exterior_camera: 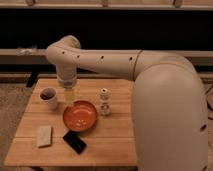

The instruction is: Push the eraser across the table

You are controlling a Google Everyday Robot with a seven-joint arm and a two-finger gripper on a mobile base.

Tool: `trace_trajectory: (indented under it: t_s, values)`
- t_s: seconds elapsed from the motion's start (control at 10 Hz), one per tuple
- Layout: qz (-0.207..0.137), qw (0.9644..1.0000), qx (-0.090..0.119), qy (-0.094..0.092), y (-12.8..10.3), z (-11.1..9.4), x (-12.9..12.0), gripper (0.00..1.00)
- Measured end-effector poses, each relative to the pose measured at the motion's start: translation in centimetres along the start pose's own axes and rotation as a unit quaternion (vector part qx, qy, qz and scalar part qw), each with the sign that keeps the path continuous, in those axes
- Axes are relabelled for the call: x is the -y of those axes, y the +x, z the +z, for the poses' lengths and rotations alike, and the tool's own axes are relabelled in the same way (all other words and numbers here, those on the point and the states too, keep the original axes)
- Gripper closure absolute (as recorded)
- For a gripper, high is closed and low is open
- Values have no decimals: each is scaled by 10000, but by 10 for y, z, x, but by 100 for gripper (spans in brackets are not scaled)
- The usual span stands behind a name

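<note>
Camera view: the tool (70,96) hangs from the cream arm (105,60) over the back of the desk (114,146), between a white mug (48,96) and an orange plate (80,116). I cannot tell whether it is spread or pressed together. The eraser (74,142) lies flat near the desk's front edge, just in front of the plate and apart from a pale beige block (44,135).

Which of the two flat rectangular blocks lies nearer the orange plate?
The black eraser, just by the plate's front rim; the pale beige block lies farther left. The gripper hangs behind the plate, beside the mug.
</note>
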Motion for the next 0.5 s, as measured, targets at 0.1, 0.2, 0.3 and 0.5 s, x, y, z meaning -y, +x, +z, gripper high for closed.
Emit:
trace_trajectory:
  t_s: [0.1, 0.2, 0.3, 0.5]
  values:
    - [0, 10000, 0, 1, 0, 0, 0, 20]
    - [0, 10000, 0, 1, 0, 0, 0, 20]
    - [-1, 10000, 0, 1, 0, 0, 0, 20]
    - [-1, 10000, 0, 1, 0, 0, 0, 20]
